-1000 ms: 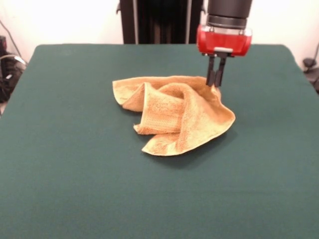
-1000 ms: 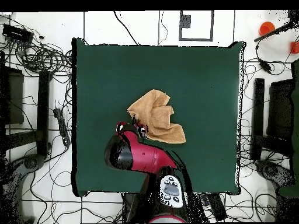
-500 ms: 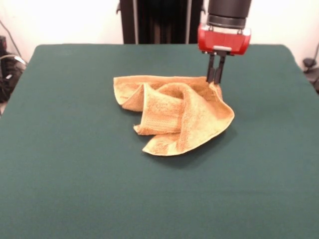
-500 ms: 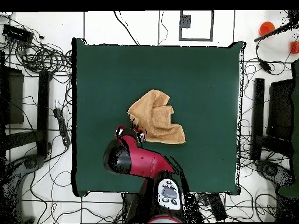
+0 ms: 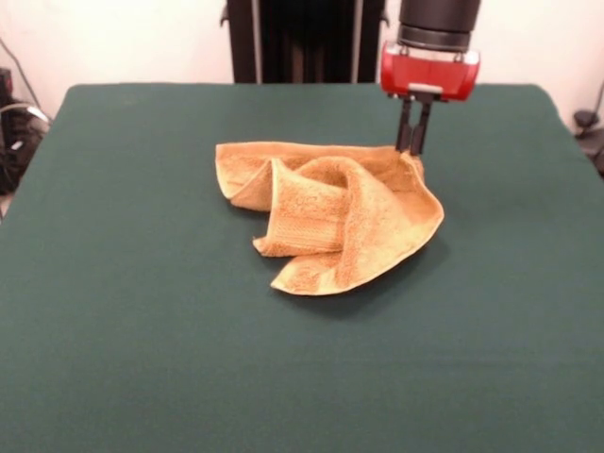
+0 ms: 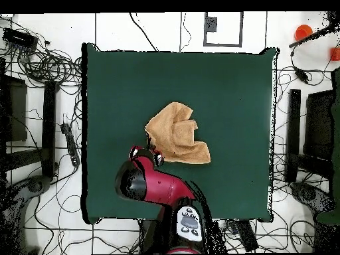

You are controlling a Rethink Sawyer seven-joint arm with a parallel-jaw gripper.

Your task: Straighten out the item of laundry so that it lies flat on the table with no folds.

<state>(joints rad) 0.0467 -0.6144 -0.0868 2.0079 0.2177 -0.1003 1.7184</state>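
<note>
a golden-tan towel (image 5: 330, 215) (image 6: 175, 133) lies crumpled in overlapping folds near the middle of a dark green table (image 5: 142, 359) (image 6: 232, 86). the red and black gripper (image 5: 412, 142) (image 6: 149, 151) hangs at the towel's far right corner, its thin jaws close together and tips touching the cloth's edge; whether they pinch it is unclear.

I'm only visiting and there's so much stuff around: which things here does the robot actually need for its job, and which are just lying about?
Part of the job:
- crumpled towel
- green table
- gripper, shut at the towel's far corner

Just lying about:
- floor cables
- orange object
</note>
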